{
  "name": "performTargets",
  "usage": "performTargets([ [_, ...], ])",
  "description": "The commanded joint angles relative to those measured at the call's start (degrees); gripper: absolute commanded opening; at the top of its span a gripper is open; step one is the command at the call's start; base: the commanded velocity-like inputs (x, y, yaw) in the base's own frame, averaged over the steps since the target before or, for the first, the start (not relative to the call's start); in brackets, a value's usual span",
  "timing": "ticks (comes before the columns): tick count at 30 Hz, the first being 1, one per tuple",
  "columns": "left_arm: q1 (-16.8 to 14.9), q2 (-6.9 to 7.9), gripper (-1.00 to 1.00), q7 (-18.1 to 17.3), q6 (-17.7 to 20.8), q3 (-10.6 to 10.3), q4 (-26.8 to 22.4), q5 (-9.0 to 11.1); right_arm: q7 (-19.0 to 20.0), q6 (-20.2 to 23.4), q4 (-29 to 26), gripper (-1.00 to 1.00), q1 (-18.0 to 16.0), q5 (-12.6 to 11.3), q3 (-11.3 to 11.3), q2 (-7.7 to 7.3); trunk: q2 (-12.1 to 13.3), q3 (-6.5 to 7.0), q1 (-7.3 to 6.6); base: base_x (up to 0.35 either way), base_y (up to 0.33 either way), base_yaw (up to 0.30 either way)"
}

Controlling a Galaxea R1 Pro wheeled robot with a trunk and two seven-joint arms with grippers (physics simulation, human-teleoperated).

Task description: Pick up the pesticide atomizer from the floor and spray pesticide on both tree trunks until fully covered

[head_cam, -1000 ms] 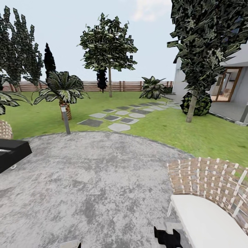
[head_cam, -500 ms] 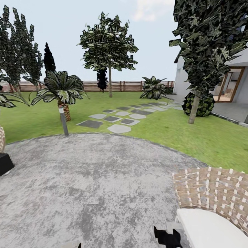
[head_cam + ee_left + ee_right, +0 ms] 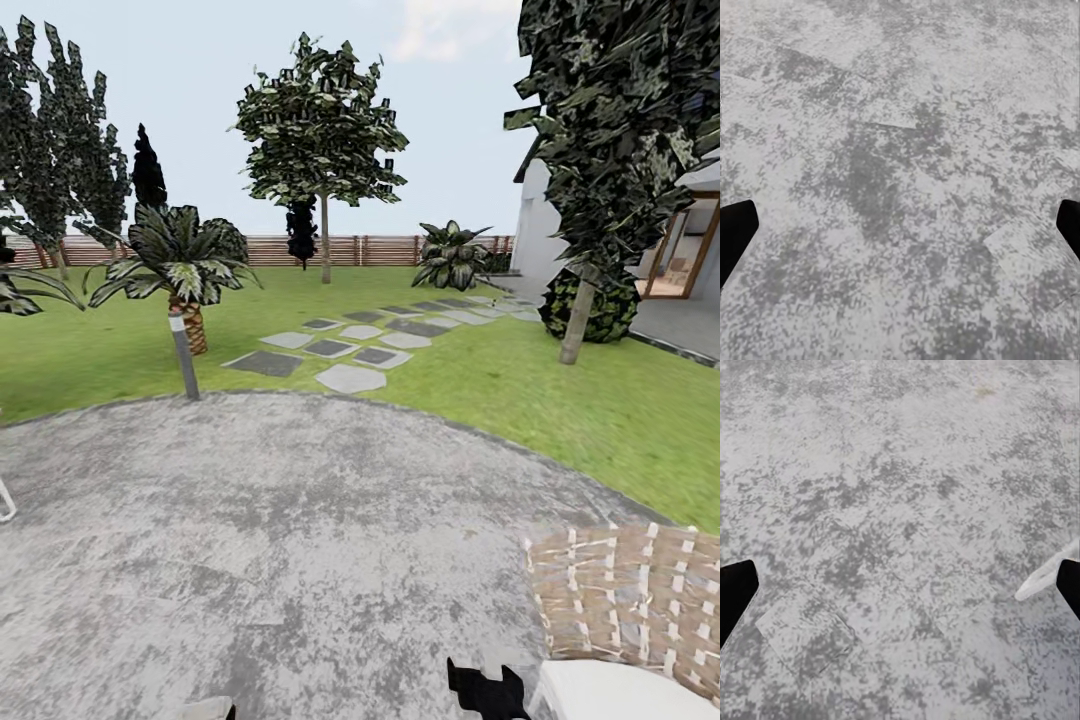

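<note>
The pesticide atomizer is out of view. Across the garden lawn (image 3: 520,380) stands a leafy tree (image 3: 322,130) with a straight grey-brown trunk (image 3: 325,245) near the fence. A second, larger one (image 3: 620,120) leans by the house, its trunk (image 3: 578,320) in front of a round shrub. No white specks show on either trunk. My left gripper (image 3: 900,225) is open over mottled grey paving, its black fingertips (image 3: 735,232) at the frame's edges. My right gripper (image 3: 900,585) is open the same way, with nothing between its fingers (image 3: 733,592).
I stand on a round grey stone patio (image 3: 280,540). A wicker chair (image 3: 630,590) with a white cushion is close at the right. A short lamp post (image 3: 184,355) and a palm-like plant (image 3: 185,260) edge the lawn at the left. Stepping stones (image 3: 350,378) lead toward the house (image 3: 545,240).
The camera has moved forward over the patio. The black table at the left has slid out of the picture and the wicker chair has dropped toward the lower right corner.
</note>
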Motion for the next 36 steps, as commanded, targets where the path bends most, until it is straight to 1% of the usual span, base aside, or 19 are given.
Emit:
performTargets([
  [1, 0.0, 0.02, 1.00, 0.1, -0.2, -0.2, 0.0, 0.4, 0.0, -0.2, 0.0, 1.00, 0.0, 0.0, -0.2, 0.06, 0.0, -0.06, 0.03, 0.333, 0.000, 0.108],
  [36, 0.0, -0.01, 1.00, 0.1, -0.2, -0.1, -0.1, 0.4, 0.1, -0.2, 0.0, 1.00, 0.0, 0.0, -0.2, 0.00, 0.0, -0.06, 0.03, 0.334, 0.000, 0.007],
])
